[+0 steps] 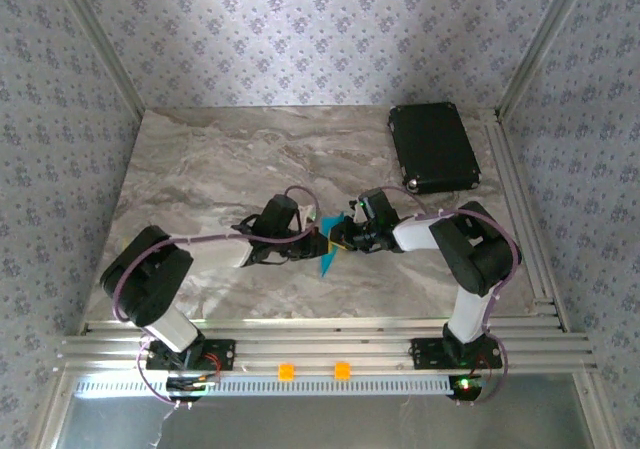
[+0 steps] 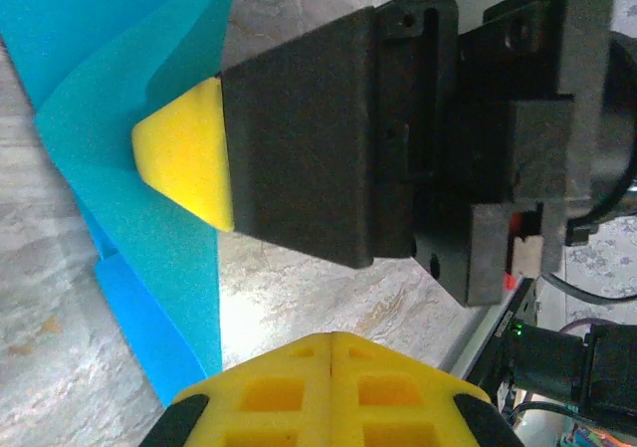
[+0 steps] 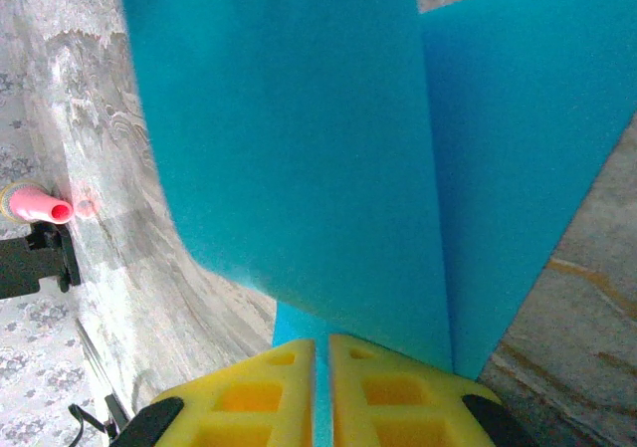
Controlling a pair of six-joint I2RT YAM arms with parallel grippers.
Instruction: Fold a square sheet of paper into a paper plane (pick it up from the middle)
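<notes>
The paper plane [image 1: 326, 252] is bright cyan paper folded into a narrow pointed dart at the table's middle, between both arms. In the right wrist view its flaps [image 3: 299, 148] rise wide in front of the camera. My right gripper [image 3: 320, 345] is nearly shut on the plane's fold, and a sliver of cyan shows between the yellow fingers. Its yellow fingertip [image 2: 184, 148] lies across the paper [image 2: 109, 148] in the left wrist view. My left gripper [image 2: 330, 339] is shut, pads touching with nothing between them, just right of the paper's edge. From above, the left gripper [image 1: 306, 238] and right gripper [image 1: 344, 236] nearly meet.
A black rectangular case [image 1: 433, 147] lies at the back right of the marble table [image 1: 220, 169]. Aluminium rails [image 1: 320, 347] run along the near edge and the right side. A pink hollow tube [image 3: 38, 206] shows at the left of the right wrist view.
</notes>
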